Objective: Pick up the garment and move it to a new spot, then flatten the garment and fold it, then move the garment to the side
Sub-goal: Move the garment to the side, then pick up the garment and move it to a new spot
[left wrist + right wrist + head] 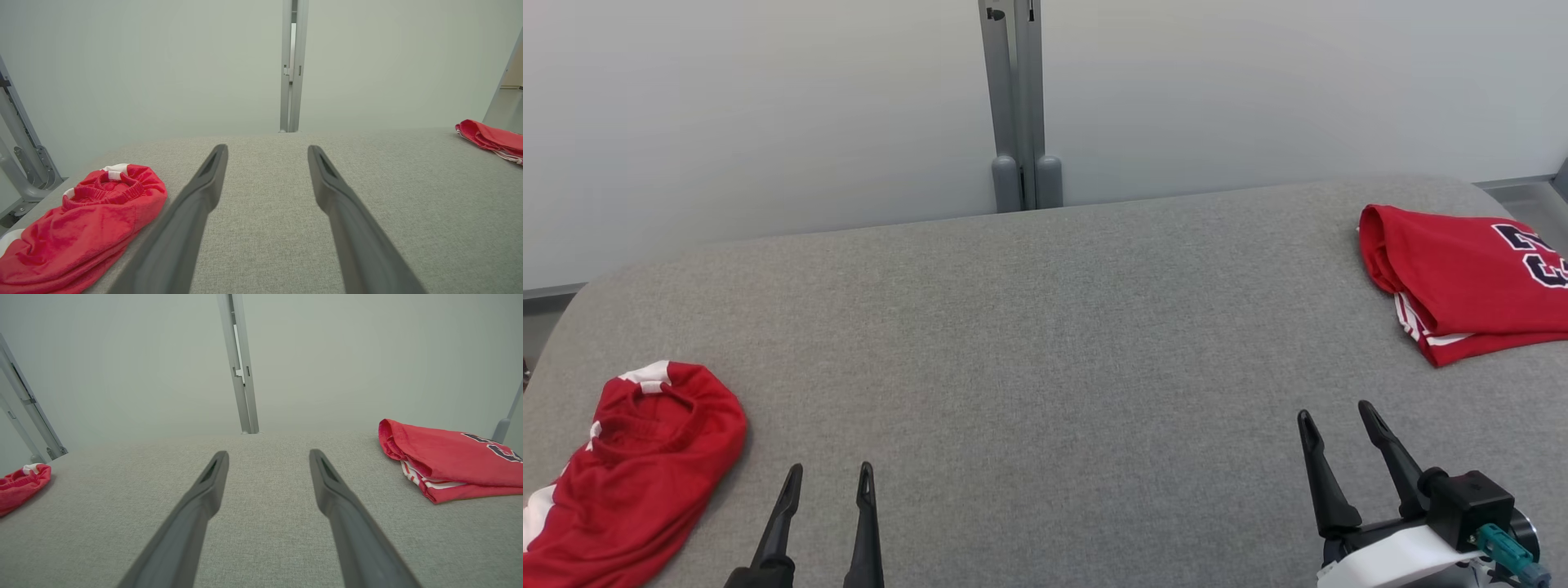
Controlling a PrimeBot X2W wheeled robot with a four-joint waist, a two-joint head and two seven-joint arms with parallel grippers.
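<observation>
Covering the scene is one grey fabric table [1045,327] bearing two red garments: crumpled shorts [637,474] at its near left corner and a folded numbered jersey [1462,278] at far right. The left gripper [831,469] and right gripper [1334,410] hover between them, fingers spread, empty

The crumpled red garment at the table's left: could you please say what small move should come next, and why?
Probably swing the left gripper leftward toward the crumpled red garment: its jaws stand open and empty, and the garment lies bunched to its left, not yet flattened.
</observation>
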